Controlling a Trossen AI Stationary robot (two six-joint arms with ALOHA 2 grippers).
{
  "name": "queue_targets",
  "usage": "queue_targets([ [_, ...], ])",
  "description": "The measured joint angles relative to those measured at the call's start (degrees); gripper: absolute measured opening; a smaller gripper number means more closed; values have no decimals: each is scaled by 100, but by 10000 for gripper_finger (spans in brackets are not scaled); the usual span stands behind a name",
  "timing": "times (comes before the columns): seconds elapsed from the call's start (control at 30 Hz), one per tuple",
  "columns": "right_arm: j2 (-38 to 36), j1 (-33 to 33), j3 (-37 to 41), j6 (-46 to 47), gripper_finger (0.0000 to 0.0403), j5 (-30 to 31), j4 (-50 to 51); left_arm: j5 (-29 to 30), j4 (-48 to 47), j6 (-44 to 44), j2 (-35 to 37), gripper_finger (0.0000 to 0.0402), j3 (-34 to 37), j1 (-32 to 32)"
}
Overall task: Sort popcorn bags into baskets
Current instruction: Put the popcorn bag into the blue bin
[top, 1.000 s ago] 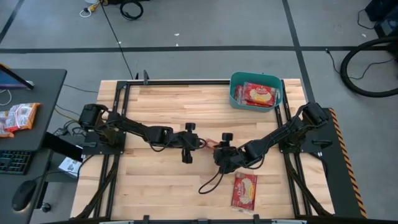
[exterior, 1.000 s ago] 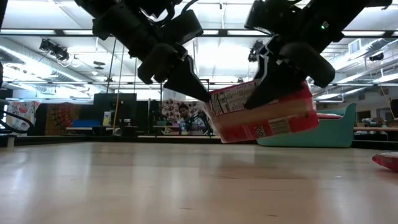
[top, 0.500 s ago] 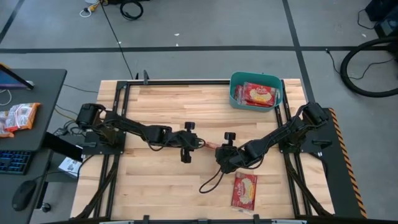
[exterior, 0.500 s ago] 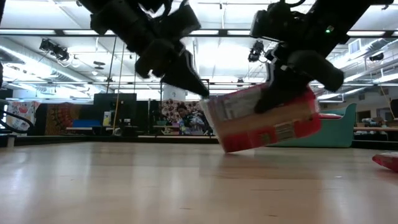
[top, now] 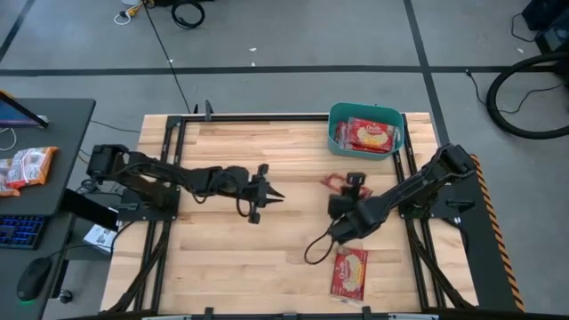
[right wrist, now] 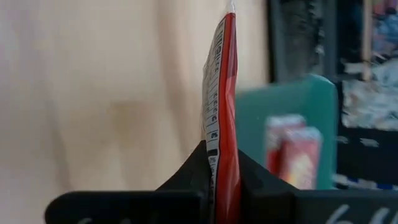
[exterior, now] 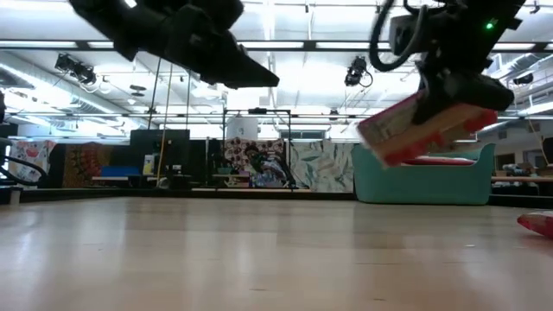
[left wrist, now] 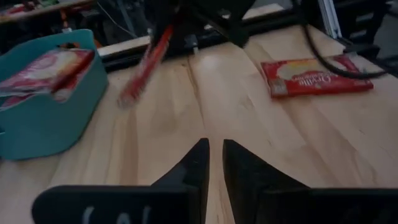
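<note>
right gripper [top: 348, 190] is pinching a bag [top: 335, 182] edge-on, off the table; bin [top: 365, 130] sits just beyond it, straight ahead, with bags already in. left gripper [top: 271, 196] hangs mid-table, fingers nearly together, empty; another bag [top: 349, 271] lies flat by the right arm.

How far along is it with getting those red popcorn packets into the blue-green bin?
Partly done. The teal bin already holds at least two popcorn bags. In hand: the right gripper is shut on another bag, lifted off the table on the way toward the bin. Left: one bag lies flat near the table's front edge. The left gripper waits mid-table, carrying nothing.
</note>
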State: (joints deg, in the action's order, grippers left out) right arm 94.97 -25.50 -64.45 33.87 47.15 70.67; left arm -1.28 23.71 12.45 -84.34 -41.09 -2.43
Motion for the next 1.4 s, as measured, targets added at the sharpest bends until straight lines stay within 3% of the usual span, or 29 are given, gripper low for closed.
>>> queue_targets([
  [0.17,-624,0,129,294,29,419,543,-4,302,-66,442,50,412,155],
  [0.3,-1272,12,268,18,31,850,720,-7,290,-89,894,50,690,203],
  [0.63,-2113,862,1232,-1738,34,1646,599,-15,357,-175,1164,50,882,190],
  [0.83,-2106,1822,1687,-2604,35,1740,-189,-15,344,-256,1159,50,884,190],
  [1.07,-2116,2578,1852,-3684,35,2428,-1228,-11,347,-282,1159,50,884,187],
  [1.23,-2115,2884,1852,-4775,36,1970,-2246,-9,344,-281,1159,50,884,190],
  [1.4,-2115,3108,1852,-5186,36,1792,-3072,-9,347,-282,1159,50,884,187],
])
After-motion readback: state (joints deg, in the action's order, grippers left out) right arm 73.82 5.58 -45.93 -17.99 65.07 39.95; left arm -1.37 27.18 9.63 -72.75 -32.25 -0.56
